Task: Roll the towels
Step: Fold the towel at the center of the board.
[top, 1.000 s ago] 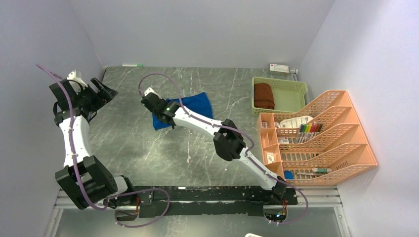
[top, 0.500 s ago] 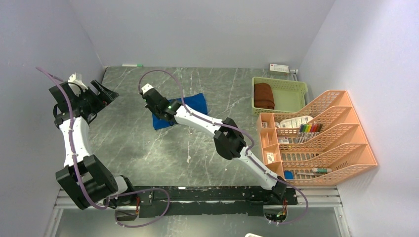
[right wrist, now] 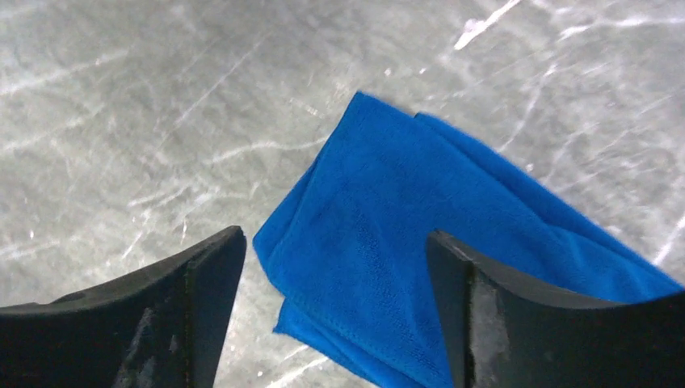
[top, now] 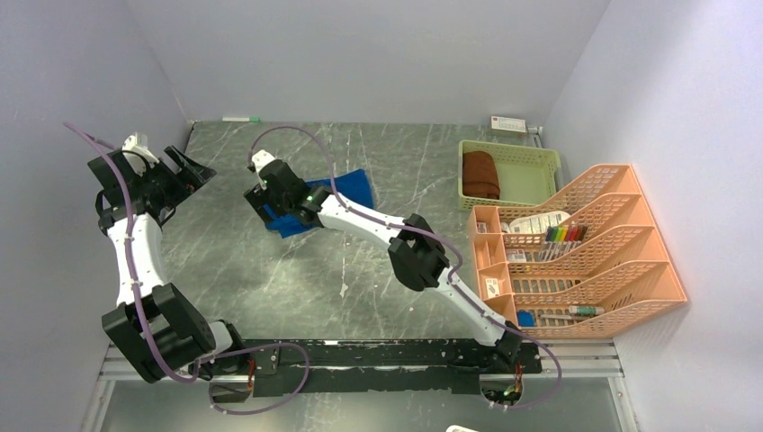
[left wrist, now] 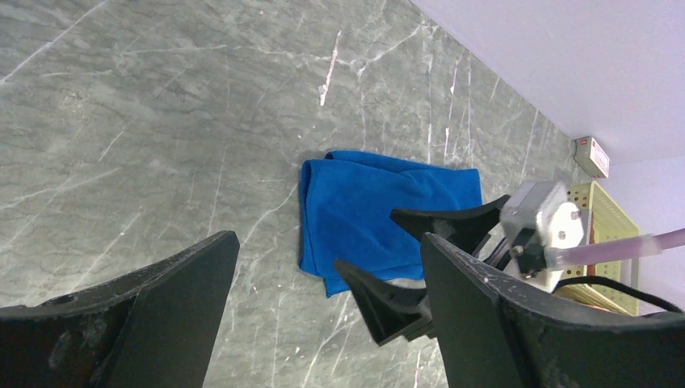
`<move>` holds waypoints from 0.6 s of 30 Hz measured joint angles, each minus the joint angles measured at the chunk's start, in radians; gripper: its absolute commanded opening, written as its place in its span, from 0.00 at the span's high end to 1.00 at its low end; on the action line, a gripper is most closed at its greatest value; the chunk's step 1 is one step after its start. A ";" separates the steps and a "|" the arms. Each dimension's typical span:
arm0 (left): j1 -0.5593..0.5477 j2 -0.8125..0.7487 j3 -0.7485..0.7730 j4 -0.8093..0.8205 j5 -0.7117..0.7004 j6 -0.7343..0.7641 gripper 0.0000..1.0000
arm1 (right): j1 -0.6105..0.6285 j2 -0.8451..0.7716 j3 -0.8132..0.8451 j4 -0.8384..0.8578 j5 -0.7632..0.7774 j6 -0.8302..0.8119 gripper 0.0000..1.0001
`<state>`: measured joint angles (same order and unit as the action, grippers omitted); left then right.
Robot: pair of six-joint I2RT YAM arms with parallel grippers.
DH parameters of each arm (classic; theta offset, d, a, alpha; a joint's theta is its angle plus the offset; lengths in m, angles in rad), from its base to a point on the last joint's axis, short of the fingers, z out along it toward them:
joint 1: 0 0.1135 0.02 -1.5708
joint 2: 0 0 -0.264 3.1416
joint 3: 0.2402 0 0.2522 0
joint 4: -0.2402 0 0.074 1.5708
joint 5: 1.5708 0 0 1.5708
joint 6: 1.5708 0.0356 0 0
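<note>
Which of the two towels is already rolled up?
The rust-brown towel, a compact roll inside the green basket; the blue towel lies loosely folded flat on the table.

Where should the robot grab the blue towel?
Probably by the corner of the blue towel nearest the right gripper, coming straight down from above: it lies flat and folded, its layered edges show there, and the open jaws hang over that corner.

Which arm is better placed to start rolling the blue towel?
Right. The open right gripper hangs directly over a corner of the blue towel. The left gripper, also open, sits far off to the left, apart from it.
</note>
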<state>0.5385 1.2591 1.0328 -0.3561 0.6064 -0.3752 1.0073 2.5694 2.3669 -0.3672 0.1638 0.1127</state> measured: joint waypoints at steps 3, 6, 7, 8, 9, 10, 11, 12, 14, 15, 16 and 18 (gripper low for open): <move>0.003 0.000 0.000 0.000 0.000 0.000 0.05 | 0.000 -0.036 -0.096 0.029 -0.029 0.003 0.07; 0.007 -0.001 0.000 0.000 0.000 -0.001 0.05 | 0.001 -0.100 -0.208 0.043 -0.043 0.001 0.06; 0.009 -0.001 0.000 0.000 0.000 -0.003 0.05 | 0.001 -0.135 -0.255 0.049 -0.045 0.000 0.06; 0.010 -0.001 0.000 0.000 0.000 -0.003 0.05 | -0.002 -0.178 -0.304 0.058 -0.048 -0.001 0.06; 0.011 -0.001 -0.002 0.002 0.000 -0.005 0.06 | -0.006 -0.230 -0.358 0.074 -0.051 -0.001 0.06; 0.012 -0.002 -0.007 0.007 0.002 -0.006 0.07 | -0.013 -0.286 -0.416 0.095 -0.060 0.001 0.06; 0.012 -0.004 -0.016 0.014 0.005 -0.006 0.08 | -0.027 -0.356 -0.490 0.131 -0.076 0.006 0.06; 0.012 -0.006 -0.031 0.023 0.013 -0.008 0.09 | -0.043 -0.419 -0.558 0.167 -0.096 0.015 0.06; 0.007 -0.008 -0.072 0.044 0.031 -0.016 0.10 | -0.116 -0.575 -0.715 0.245 -0.156 0.053 0.07; -0.002 -0.008 -0.092 0.050 0.035 -0.019 0.09 | -0.165 -0.631 -0.769 0.280 -0.182 0.071 0.07; -0.012 -0.008 -0.113 0.052 0.031 -0.019 0.09 | -0.227 -0.678 -0.809 0.315 -0.207 0.090 0.06; -0.047 -0.008 -0.144 0.051 0.022 -0.019 0.10 | -0.353 -0.718 -0.857 0.378 -0.249 0.118 0.07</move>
<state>0.4919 1.2507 0.8886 -0.3046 0.6285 -0.3939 0.6544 1.8515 1.5101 0.0113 -0.0849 0.2306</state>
